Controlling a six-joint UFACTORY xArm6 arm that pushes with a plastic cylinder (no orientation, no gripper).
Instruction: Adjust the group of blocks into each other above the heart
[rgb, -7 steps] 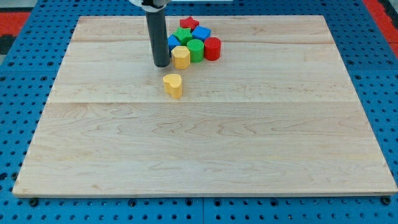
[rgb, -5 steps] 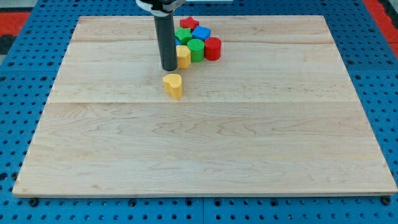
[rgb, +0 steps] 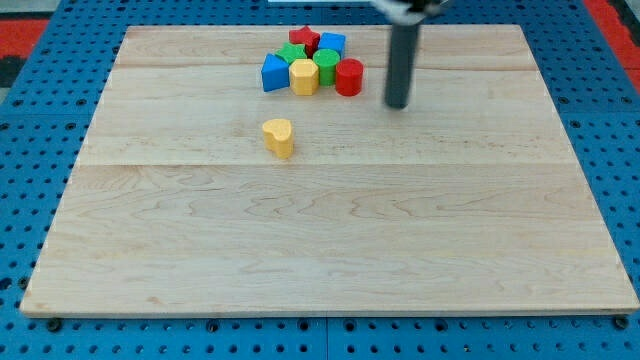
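A yellow heart block (rgb: 278, 137) sits alone on the wooden board (rgb: 330, 230). Above it, near the view's top, a tight cluster holds a blue triangular block (rgb: 273, 73), a yellow hexagon block (rgb: 303, 77), a green block (rgb: 327, 66), a red cylinder (rgb: 348, 77), a red star block (rgb: 304, 40), a green star block (rgb: 292, 54) and a blue block (rgb: 332, 44). My tip (rgb: 397, 104) stands to the right of the cluster, apart from the red cylinder, touching no block.
The board lies on a blue pegboard surface (rgb: 40, 130). A red patch (rgb: 20, 30) shows at the view's top left corner and another at the top right.
My tip has moved from the cluster's left side to its right side. The yellow hexagon block has shifted up into the cluster, beside the blue triangular block. The heart has not moved.
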